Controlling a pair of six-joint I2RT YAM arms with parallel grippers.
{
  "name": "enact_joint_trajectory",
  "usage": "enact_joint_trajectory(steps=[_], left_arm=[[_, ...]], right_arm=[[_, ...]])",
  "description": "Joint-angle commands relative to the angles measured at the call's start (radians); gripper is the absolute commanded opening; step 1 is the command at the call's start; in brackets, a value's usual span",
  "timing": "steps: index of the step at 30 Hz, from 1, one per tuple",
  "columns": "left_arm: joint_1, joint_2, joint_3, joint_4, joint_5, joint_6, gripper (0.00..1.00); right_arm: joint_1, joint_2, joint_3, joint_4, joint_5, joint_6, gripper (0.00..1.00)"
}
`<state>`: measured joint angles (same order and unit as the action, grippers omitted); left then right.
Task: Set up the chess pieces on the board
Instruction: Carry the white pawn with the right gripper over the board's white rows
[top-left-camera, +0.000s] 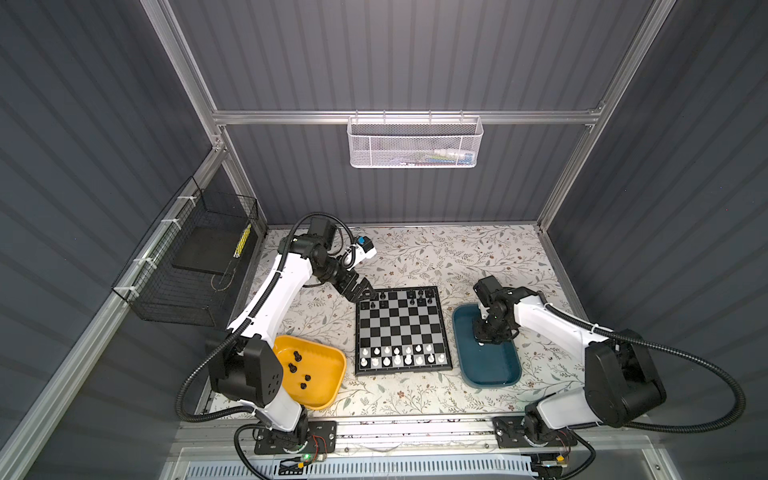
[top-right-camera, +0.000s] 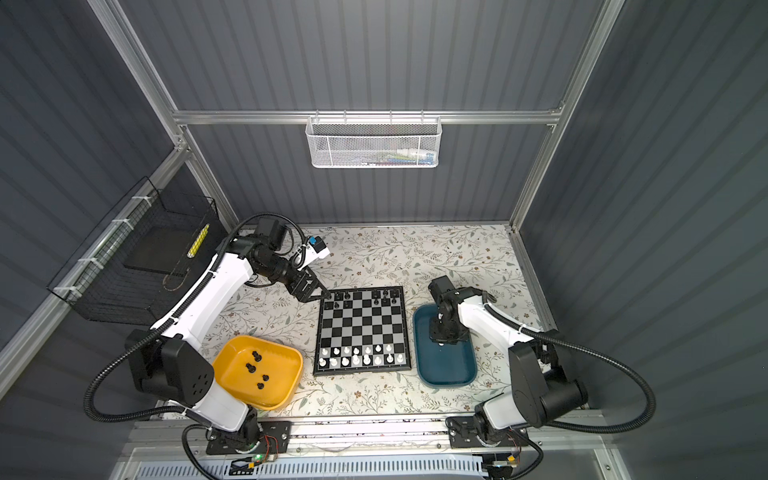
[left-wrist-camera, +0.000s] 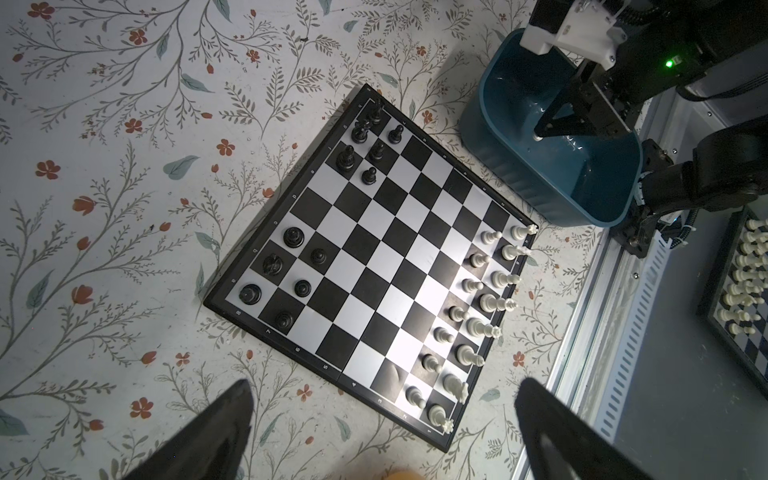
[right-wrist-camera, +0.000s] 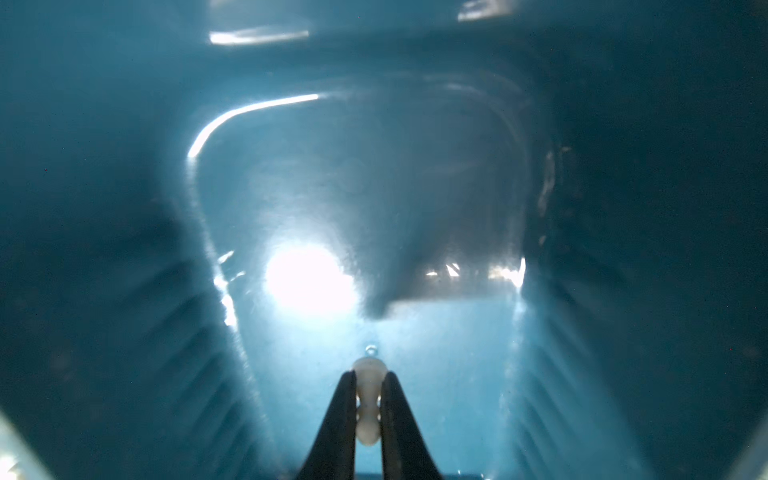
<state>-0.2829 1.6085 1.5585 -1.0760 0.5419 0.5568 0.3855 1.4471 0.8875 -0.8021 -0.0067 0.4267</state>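
1. Pinching a small white piece (right-wrist-camera: 368, 399) in a tight, narrow grip, the right gripper (right-wrist-camera: 369, 374) sits low inside the teal tray (right-wrist-camera: 124, 208).
2. In both top views that tray lies right of centre, just beside the right edge of the board (top-left-camera: 401, 328).
3. Over at the board's upper left corner in a top view, the left gripper (top-left-camera: 365, 291) hovers. Its fingers (left-wrist-camera: 216, 428) are spread wide with nothing between them.
4. White chessmen (top-left-camera: 397, 357) line the two rows along the board's lower edge in the top views. The left wrist view shows eight of them in the outer row and seven in the inner.
5. Black chessmen (top-left-camera: 382, 295) stand in the two rows along the upper edge, twelve in all. They bunch toward the two corners and leave the middle squares bare.
6. Down in the lower left of the frame, the yellow tray (top-left-camera: 324, 374) holds four loose black pieces (top-left-camera: 296, 356), close to the board's lower left corner.
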Motion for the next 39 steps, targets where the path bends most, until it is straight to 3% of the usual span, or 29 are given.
enact_joint_trajectory(steps=[1, 17, 39], left_arm=[[-0.006, -0.021, -0.011, -0.012, -0.003, 0.001, 1.00], [-0.006, -0.027, -0.012, -0.009, -0.010, -0.007, 1.00], [-0.006, -0.051, -0.029, 0.000, -0.019, -0.008, 1.00]], right_arm=[[0.020, -0.037, 0.046, -0.061, 0.027, 0.002, 0.15], [0.197, -0.059, 0.220, -0.125, 0.057, 0.044, 0.15], [0.393, 0.088, 0.274, -0.066, 0.034, 0.107, 0.15]])
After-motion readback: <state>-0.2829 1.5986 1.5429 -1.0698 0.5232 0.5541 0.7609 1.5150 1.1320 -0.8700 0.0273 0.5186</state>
